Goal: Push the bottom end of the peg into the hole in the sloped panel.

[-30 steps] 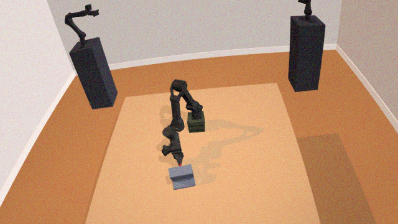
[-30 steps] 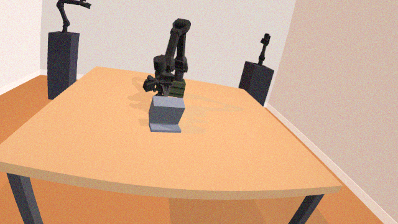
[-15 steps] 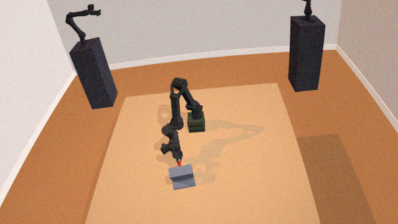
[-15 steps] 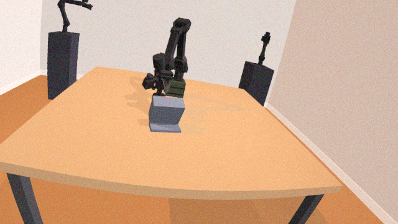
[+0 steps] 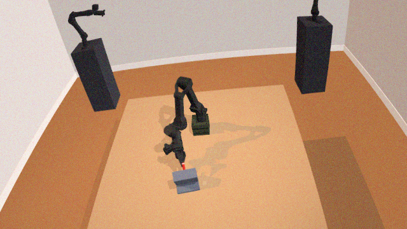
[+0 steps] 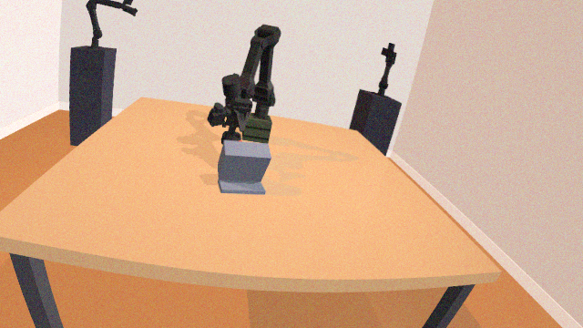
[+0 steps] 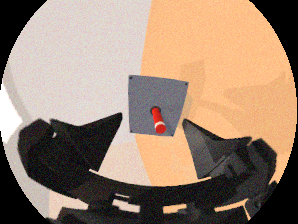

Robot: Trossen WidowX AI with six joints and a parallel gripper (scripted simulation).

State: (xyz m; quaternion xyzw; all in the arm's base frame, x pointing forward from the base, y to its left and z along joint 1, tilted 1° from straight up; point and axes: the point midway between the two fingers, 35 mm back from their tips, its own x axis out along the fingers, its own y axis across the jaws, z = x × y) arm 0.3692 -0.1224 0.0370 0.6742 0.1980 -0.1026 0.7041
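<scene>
Seen from the wrist, the gripper (image 7: 152, 137) stood released, its two dark fingers spread wide and grasping nothing; just beyond them the red peg (image 7: 157, 120) sat lodged in the hole of the grey sloped panel (image 7: 157, 98), its upper end projecting from the face toward the gripper; the panel rested on the tan table (image 7: 226, 76); from above, the arm (image 5: 178, 121) reached from its green base (image 5: 200, 124) toward the panel.
</scene>
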